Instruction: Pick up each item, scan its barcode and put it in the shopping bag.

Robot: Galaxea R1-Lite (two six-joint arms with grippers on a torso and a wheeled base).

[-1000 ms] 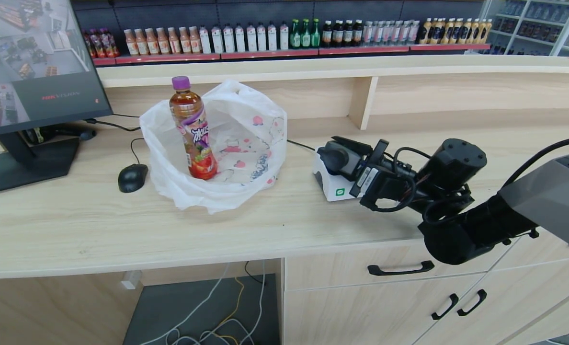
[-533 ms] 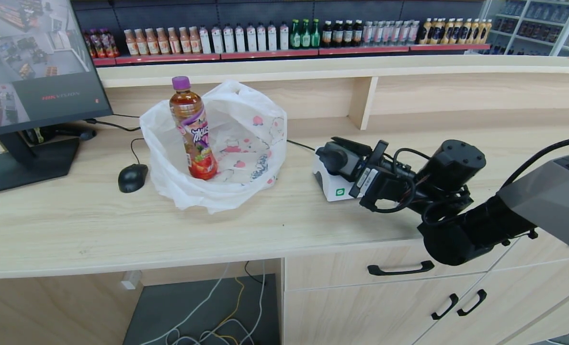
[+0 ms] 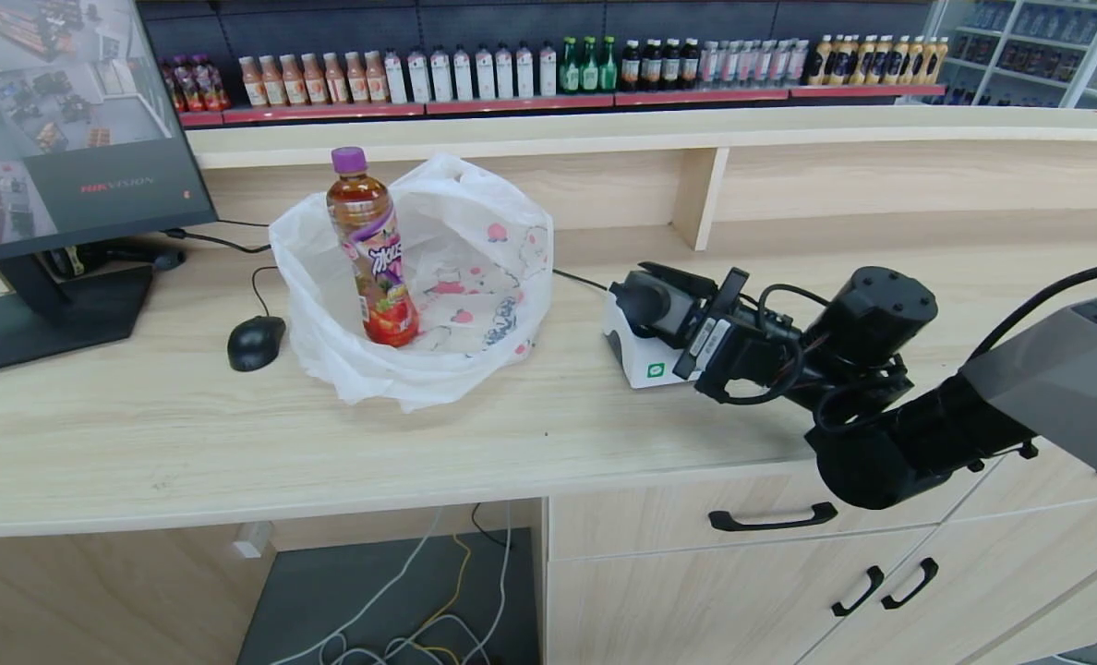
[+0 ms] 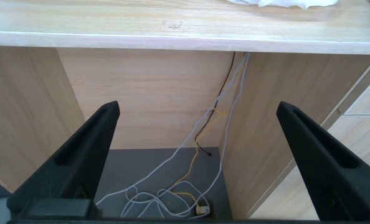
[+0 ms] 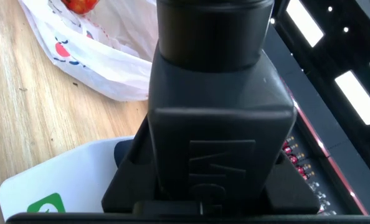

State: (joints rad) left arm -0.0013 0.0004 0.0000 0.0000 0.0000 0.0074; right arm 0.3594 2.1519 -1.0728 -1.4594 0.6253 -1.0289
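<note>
Down below the counter [image 4: 172, 25] edge hangs the left gripper [image 4: 199, 111], its two black fingers [image 4: 79, 162] spread wide with nothing between them. Its wrist view looks into the open knee space, where loose cables [image 4: 172, 193] trail to the floor. The head view adds what that one cannot: drawers [image 3: 742, 554] with black handles just right of the gap.

Over the counter's right part, the right gripper [image 3: 692, 323] is clamped on a black bottle [image 3: 650, 297], held over a white scanner [image 3: 636, 365] that sits on the wood. The right wrist view has the black bottle close up, with a corner of the scanner [image 5: 42, 186] under it and the bag [image 5: 91, 56] beyond, the red foot of the drink bottle [image 5: 79, 5] just inside.

Further left, the bag [image 3: 484, 277] stands open on pale wood, near the scanner but apart from it. The drink bottle [image 3: 373, 249] stands upright in it, leaning slightly, its purple cap above the rim. A mouse [image 3: 255, 342] lies just left of the bag, and a monitor [image 3: 59, 120] fills the far left corner.

Bare counter runs along the front edge and right of the scanner. At the back rises a raised ledge [image 3: 604, 129] with an upright divider [image 3: 696, 199], and behind that a shelf of drinks [image 3: 548, 74].
</note>
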